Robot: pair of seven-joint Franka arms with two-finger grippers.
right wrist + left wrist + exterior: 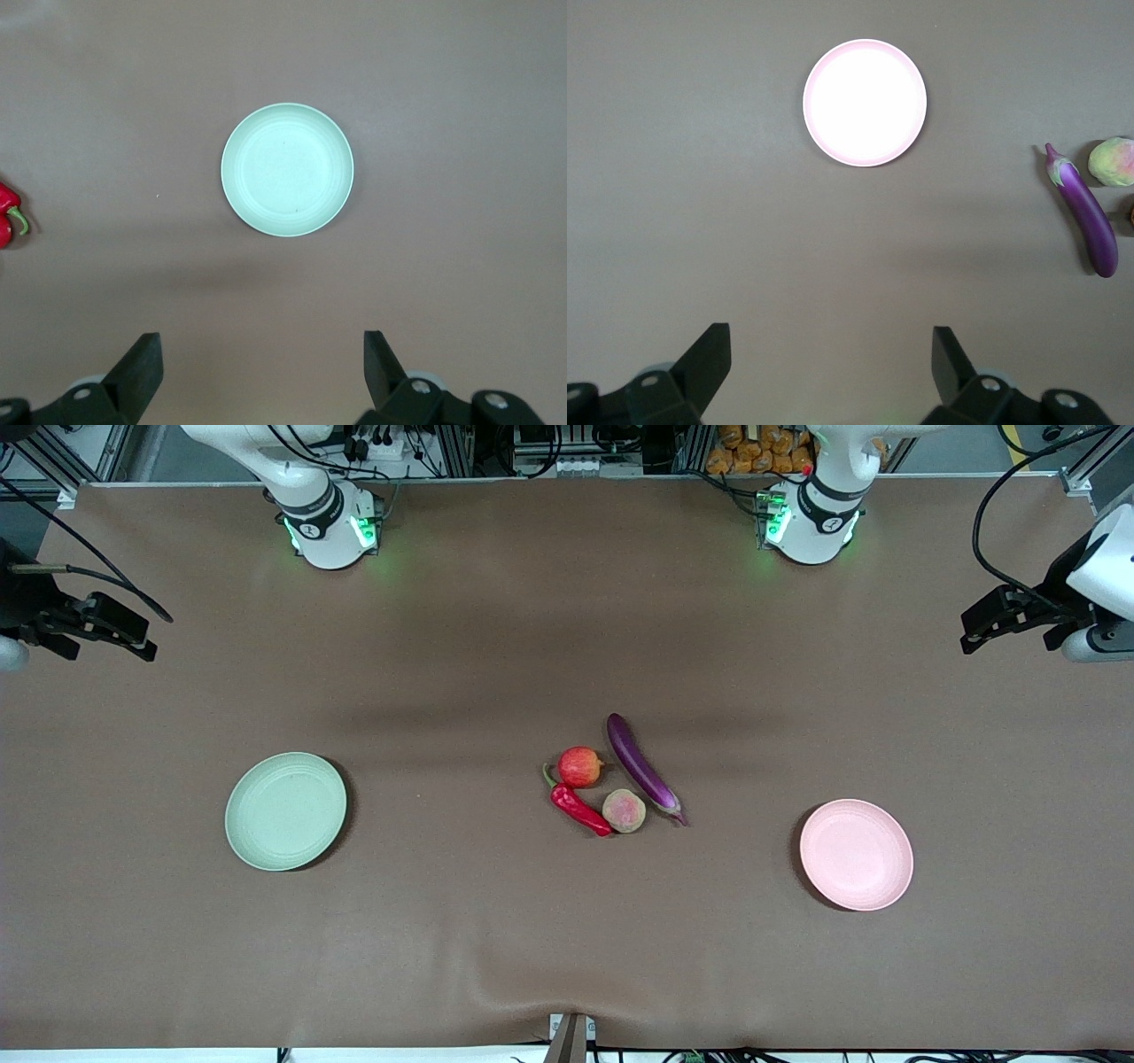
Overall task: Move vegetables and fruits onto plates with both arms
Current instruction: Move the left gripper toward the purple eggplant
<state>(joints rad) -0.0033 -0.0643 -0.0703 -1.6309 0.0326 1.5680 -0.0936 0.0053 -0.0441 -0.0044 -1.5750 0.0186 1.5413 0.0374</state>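
Observation:
Four things lie together mid-table: a purple eggplant [642, 769] [1085, 212], a red apple-like fruit [580, 767], a red chili pepper [578, 806] [9, 212] and a pinkish peach-like fruit [624, 810] [1113, 162]. The pale green plate [285, 810] [287, 170] sits bare toward the right arm's end. Toward the left arm's end, the pink plate [856, 855] [865, 102] is bare too. My left gripper [970, 631] [831, 354] hangs open, high over the table's left-arm end. My right gripper [146, 638] [262, 359] hangs open over the right-arm end. Neither holds anything.
Brown cloth [496, 646] covers the whole table. Both arm bases [328, 527] [811, 522] stand along the table edge farthest from the front camera. A small metal bracket [571, 1036] sticks up at the edge nearest the front camera.

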